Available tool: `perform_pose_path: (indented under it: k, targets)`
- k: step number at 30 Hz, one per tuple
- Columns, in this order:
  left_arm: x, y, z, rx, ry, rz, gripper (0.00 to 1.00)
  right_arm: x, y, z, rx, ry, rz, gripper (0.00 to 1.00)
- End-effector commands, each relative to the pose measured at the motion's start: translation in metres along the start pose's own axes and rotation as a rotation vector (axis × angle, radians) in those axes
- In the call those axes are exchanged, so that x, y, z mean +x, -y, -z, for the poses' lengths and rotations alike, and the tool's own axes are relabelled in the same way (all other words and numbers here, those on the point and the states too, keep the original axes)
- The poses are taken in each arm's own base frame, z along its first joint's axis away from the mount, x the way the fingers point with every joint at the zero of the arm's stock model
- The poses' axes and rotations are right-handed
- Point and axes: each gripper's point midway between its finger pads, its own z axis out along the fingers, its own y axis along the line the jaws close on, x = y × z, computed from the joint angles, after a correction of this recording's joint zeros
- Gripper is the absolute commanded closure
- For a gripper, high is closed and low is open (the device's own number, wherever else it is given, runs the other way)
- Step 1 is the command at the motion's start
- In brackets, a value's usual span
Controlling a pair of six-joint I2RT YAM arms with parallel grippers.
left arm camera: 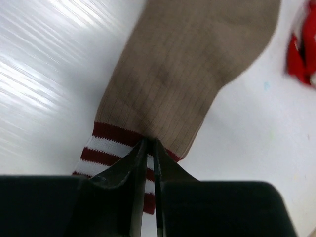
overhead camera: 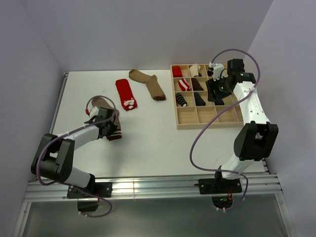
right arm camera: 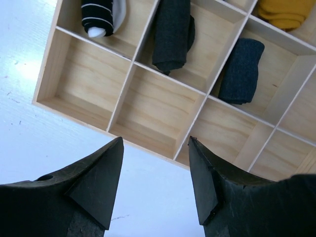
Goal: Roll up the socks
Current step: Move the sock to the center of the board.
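A tan sock [overhead camera: 101,102] with a maroon-white striped cuff [left arm camera: 106,148] lies flat at the left of the table. My left gripper [overhead camera: 107,126] is down at its cuff. In the left wrist view its jaws [left arm camera: 149,144] stand nearly together, pinching the fabric where the cuff meets the tan body [left arm camera: 187,64]. A red sock [overhead camera: 126,94] with a white motif and a plain brown sock [overhead camera: 148,83] lie farther back. My right gripper [overhead camera: 217,94] hovers over the wooden tray [overhead camera: 183,123], open [right arm camera: 155,143] and holding nothing.
The tray [right arm camera: 49,69] has many compartments. Some hold rolled socks: a black-white striped one [right arm camera: 101,17], a dark grey one [right arm camera: 173,34], a blue-grey one [right arm camera: 242,69], a yellow one [right arm camera: 286,12]. The near compartments are bare wood. Walls enclose the table.
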Motion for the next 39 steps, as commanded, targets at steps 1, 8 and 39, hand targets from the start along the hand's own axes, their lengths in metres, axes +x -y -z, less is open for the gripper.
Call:
perform_pose_path:
  k: [1,8,39]
  targets:
    - [0.075,-0.013,0.007,-0.039,-0.194,-0.090,0.84,-0.012,-0.009,0.012,0.012,0.059,0.060,0.37]
    - [0.149,0.013,0.033,0.012,-0.325,-0.250,0.84,-0.014,-0.018,0.019,0.004,0.062,0.086,0.38]
    - [0.098,0.091,0.131,0.350,-0.269,-0.298,0.66,0.016,-0.172,-0.016,-0.264,0.133,0.496,0.37]
